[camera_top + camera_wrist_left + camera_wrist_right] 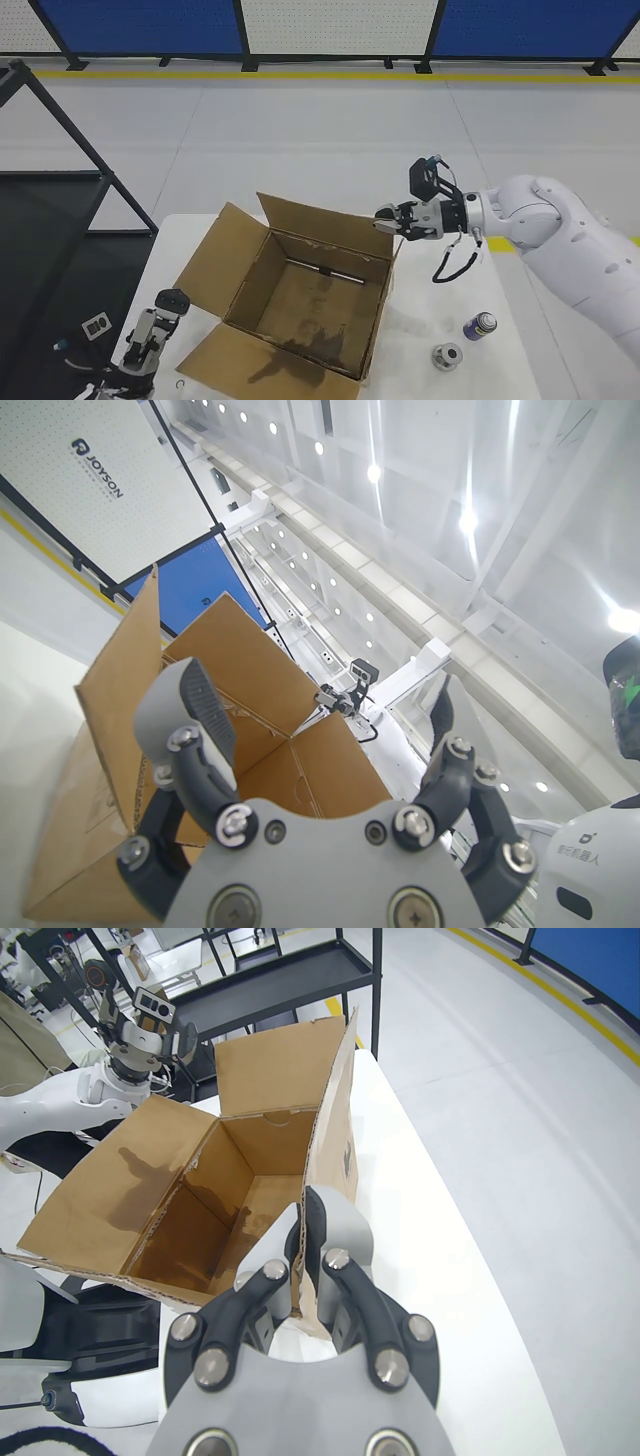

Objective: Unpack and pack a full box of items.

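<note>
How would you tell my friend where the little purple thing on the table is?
Find the big open cardboard box on the white table. On the bare tabletop at the box's right side, two small things stand close together. The purple container is the taller, coloured one, while its neighbour is a low silvery round piece.
</note>
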Available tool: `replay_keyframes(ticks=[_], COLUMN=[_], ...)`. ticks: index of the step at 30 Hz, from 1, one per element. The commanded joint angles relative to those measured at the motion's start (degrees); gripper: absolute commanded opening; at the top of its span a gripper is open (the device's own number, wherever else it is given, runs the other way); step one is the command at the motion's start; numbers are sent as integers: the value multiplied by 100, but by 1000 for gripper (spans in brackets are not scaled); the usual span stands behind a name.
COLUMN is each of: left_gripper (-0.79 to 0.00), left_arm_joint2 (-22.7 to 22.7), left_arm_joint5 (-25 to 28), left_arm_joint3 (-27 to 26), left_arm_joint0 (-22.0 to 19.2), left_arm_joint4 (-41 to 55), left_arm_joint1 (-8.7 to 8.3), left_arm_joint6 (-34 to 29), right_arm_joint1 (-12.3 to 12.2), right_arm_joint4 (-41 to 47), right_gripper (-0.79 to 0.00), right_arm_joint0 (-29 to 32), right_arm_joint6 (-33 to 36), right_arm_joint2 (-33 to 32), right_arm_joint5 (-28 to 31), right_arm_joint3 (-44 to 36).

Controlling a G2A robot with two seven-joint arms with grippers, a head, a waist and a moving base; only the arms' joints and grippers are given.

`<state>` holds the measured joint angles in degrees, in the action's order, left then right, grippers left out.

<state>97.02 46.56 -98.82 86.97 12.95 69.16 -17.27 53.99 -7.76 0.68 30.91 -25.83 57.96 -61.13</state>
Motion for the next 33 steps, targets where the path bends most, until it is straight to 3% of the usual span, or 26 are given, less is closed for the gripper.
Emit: replay_keyframes(ticks=[1, 12, 25, 33], left_gripper=[0, 0, 0, 0], left_arm_joint2=[-11, -24, -29, -35], left_arm_joint5=[-14, -20, -22, -22], left_arm_joint3=[5, 14, 22, 27], left_arm_joint0=[-9, -11, -6, -12], left_arm_joint4=[-13, -36, -40, -48], left_arm_joint1=[1, 2, 4, 5], left_arm_joint6=[-6, -16, -11, -7], right_arm_joint1=[-26, -229, -305, -349], right_arm_joint4=[-274, -1515, -1940, -2494], right_gripper=[-785, -785, -785, -785], right_arm_joint0=[75, 644, 942, 1123], right_arm_joint6=[-249, -1368, -1700, -2271], right_arm_joint2=[-117, -738, -1031, -1203], right_arm_joint5=[4, 4, 4, 4], right_arm_joint3=[-166, -772, -1044, -1252])
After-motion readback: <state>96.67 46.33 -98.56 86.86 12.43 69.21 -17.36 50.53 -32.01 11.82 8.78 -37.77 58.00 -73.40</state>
